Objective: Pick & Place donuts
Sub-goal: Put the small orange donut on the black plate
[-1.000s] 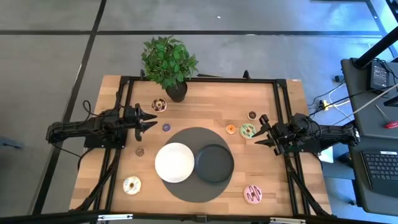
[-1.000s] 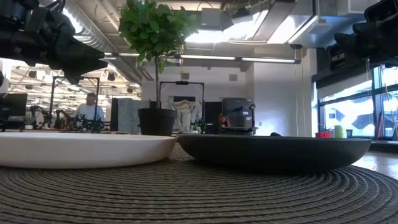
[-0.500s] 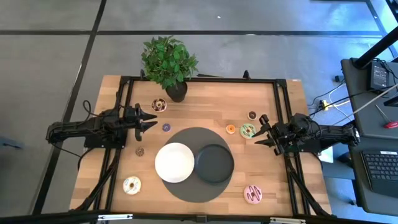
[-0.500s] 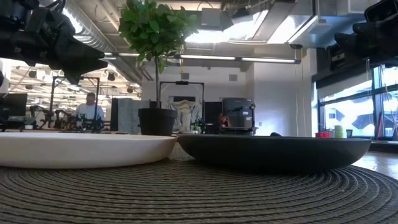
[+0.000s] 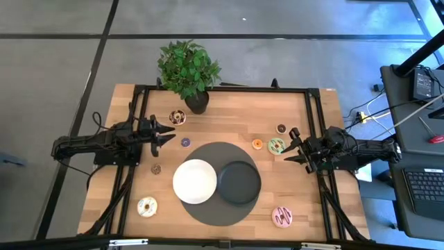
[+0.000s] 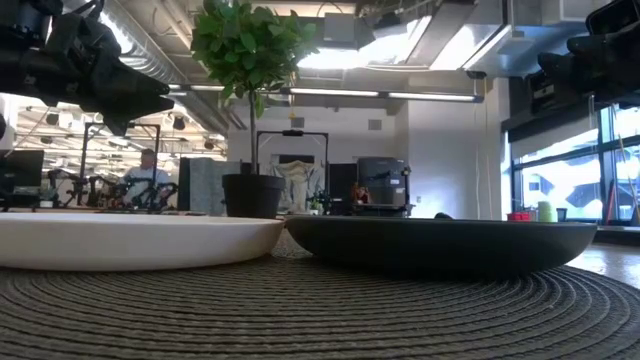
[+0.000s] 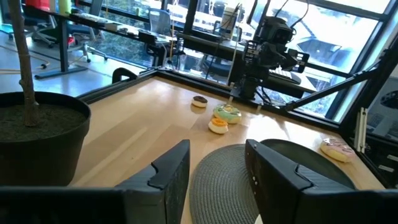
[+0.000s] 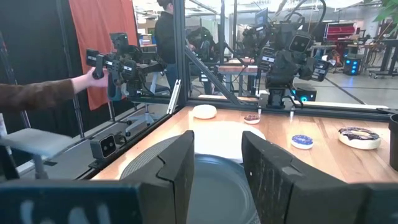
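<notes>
From the high view, my left jaws (image 5: 168,134) hang over the left side of the worktop (image 5: 229,111), spread apart and holding nothing. My right jaws (image 5: 291,146) hang over the right side, also spread and empty, just beside the green donut (image 5: 276,146). An orange donut (image 5: 257,144) lies next to the green one, and a small dark donut (image 5: 281,128) sits beyond them. A chocolate donut (image 5: 177,117) lies near the potted plant (image 5: 188,71), a purple donut (image 5: 185,142) sits off my left jaws, and a small brown donut (image 5: 157,168) lies nearer the front. A white-iced donut (image 5: 146,206) and a pink donut (image 5: 282,217) rest at the front corners. The white plate (image 5: 194,181) and black plate (image 5: 239,182) sit side by side on the round grey mat (image 5: 222,152).

In the low view, both plates fill the foreground on the mat, with the plant pot behind them.

My left wrist view shows my two fingers parted, with the green and orange donuts across the worktop.

My right wrist view shows parted fingers too, and a person's hand (image 8: 84,79) beyond the frame.
</notes>
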Controlling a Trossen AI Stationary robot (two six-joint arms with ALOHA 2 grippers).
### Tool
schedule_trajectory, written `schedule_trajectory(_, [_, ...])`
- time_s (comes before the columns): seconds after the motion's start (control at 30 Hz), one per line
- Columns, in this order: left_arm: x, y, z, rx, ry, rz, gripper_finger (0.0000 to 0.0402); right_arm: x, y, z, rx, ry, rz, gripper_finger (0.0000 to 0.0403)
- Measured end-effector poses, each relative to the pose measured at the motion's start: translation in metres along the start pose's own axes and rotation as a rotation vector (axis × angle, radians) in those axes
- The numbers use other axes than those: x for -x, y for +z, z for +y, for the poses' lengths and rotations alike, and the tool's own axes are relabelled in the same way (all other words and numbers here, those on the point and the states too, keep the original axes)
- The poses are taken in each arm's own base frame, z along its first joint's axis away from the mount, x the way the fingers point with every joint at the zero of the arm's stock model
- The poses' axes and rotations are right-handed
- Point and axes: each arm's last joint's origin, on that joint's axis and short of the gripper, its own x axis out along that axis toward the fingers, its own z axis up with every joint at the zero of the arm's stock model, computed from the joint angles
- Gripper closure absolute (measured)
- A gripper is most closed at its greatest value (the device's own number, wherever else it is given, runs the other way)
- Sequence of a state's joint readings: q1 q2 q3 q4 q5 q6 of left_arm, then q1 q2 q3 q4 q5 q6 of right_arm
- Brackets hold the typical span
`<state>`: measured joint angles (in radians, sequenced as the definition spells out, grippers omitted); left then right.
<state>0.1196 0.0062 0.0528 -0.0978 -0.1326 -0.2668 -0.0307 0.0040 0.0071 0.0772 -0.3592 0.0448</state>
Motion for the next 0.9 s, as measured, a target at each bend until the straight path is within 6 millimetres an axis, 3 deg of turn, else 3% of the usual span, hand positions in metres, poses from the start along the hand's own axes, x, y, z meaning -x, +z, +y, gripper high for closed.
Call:
schedule_trajectory(0.33, [0.0000,0.0017,0.0004,-0.020,0.023,-0.023,0.0253,0.0000,0.0001,0.0000,-0.003,0.000,-0.002,0.0267])
schedule_trajectory(0.47, [0.0002,0.0025,0.0029,-0.125,0.115,-0.042,0.0252,0.0000,0.0000,0.0000,-0.005,0.000,-0.001,0.0267])
schedule_trajectory(0.6, [0.0006,0.0033,0.0049,-0.121,0.187,-0.059,0.0251,0.0000,-0.0002,0.0000,-0.055,0.000,0.000,0.0267])
schedule_trajectory(0.9, [0.0004,0.0029,0.0044,-0.109,0.165,-0.054,0.0256,0.0000,-0.0003,-0.0001,-0.024,-0.002,0.002,0.0267])
